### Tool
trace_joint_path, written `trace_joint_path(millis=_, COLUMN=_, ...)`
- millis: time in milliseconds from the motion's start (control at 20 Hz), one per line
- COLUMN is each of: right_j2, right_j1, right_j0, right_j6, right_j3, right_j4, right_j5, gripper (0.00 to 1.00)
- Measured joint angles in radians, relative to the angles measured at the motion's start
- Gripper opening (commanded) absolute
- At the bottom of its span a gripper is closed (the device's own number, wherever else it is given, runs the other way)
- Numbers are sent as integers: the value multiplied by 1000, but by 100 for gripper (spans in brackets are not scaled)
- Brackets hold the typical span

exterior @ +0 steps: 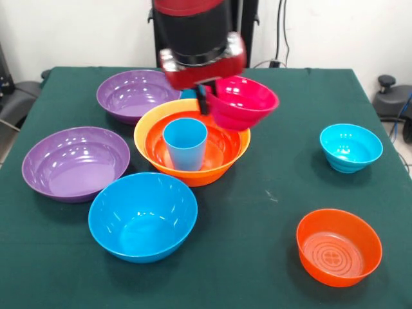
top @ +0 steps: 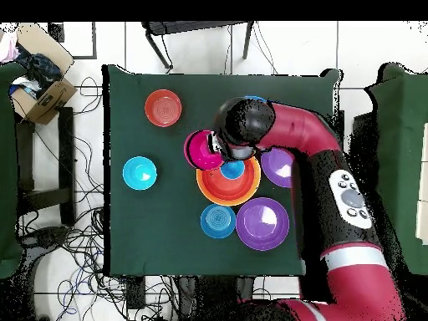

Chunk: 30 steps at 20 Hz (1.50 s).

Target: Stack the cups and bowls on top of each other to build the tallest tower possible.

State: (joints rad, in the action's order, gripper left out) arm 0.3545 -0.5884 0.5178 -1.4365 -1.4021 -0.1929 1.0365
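My gripper [exterior: 205, 102] is shut on the rim of a magenta bowl [exterior: 243, 102] and holds it tilted in the air, over the far right rim of the large orange bowl [exterior: 145, 132]. A red-orange bowl [exterior: 219, 151] is nested inside the orange one. The light blue cup [exterior: 185, 143] stands upright in its middle. In the overhead view the magenta bowl [top: 199, 149] hangs at the left of the orange bowl [top: 209, 191], next to the cup [top: 232, 170], with the gripper [top: 219, 150] under the arm's wrist.
Two purple bowls [exterior: 135, 94] [exterior: 74, 161] and a blue bowl [exterior: 143, 215] stand to the left of and in front of the pile. A small cyan bowl [exterior: 351, 147] and a small orange bowl [exterior: 338, 246] stand apart at the right.
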Motion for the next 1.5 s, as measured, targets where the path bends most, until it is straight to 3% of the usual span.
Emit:
trace_joint_path(millis=450, right_j2=25, right_j1=-20, right_j0=103, right_j6=0, right_j3=1, right_j4=-44, right_j5=120, gripper=0)
trace_joint_path(millis=1500, right_j2=133, right_j1=-15, right_j0=137, right_j6=0, right_j3=9, right_j4=-155, right_j5=135, gripper=0)
